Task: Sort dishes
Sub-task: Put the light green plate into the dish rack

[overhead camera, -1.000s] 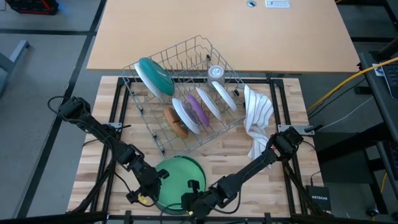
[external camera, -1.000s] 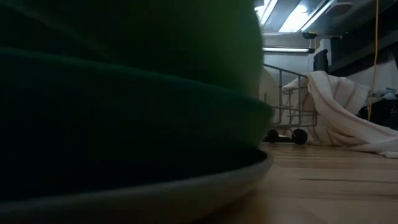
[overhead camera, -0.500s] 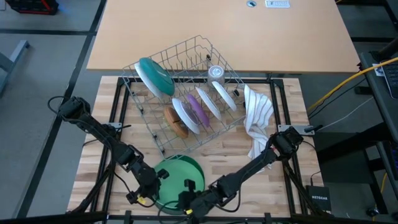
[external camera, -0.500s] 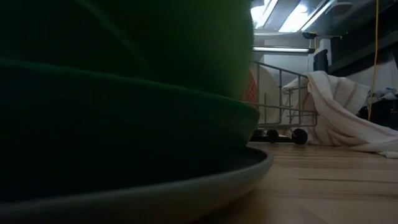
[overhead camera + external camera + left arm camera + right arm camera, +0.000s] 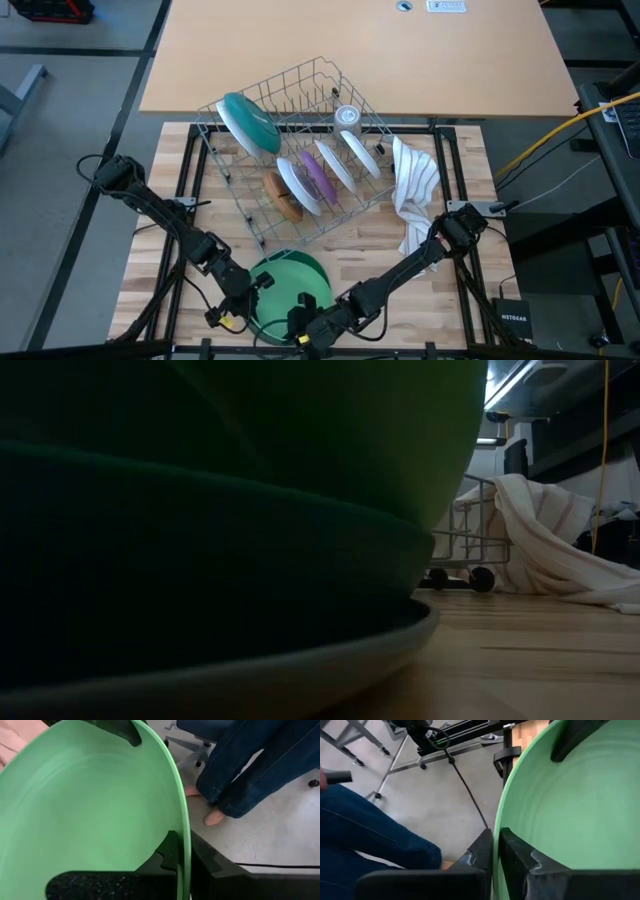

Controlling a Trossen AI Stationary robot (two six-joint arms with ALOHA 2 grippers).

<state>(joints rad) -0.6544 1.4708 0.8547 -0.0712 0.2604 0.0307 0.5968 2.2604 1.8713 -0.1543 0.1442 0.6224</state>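
A wooden table (image 5: 450,290) is seen from above, with a grey wire rack (image 5: 290,150) standing toward its far side and a white striped cloth (image 5: 415,190) lying just beside the rack. In the rack a teal plate (image 5: 248,122) leans at one end, and a row of smaller dishes is held upright: white plates (image 5: 298,185), a purple plate (image 5: 316,172) and a brown plate (image 5: 283,195).

At the near edge a large green plate (image 5: 290,290) is held by both arms at once. Its rim is pinched by the left gripper (image 5: 258,288) on one side and by the right gripper (image 5: 303,322) at the near side; in each wrist view the fingers are closed across the rim.

Compared with half a second earlier, the plate has been shifted only slightly in the overhead view, while in the low view the green plate (image 5: 300,450) now covers more of the rack behind it. It sits over a grey plate (image 5: 330,660) already lying on the table, and is probably being lifted off it.

A person's legs in jeans (image 5: 250,765) are visible beyond the table.
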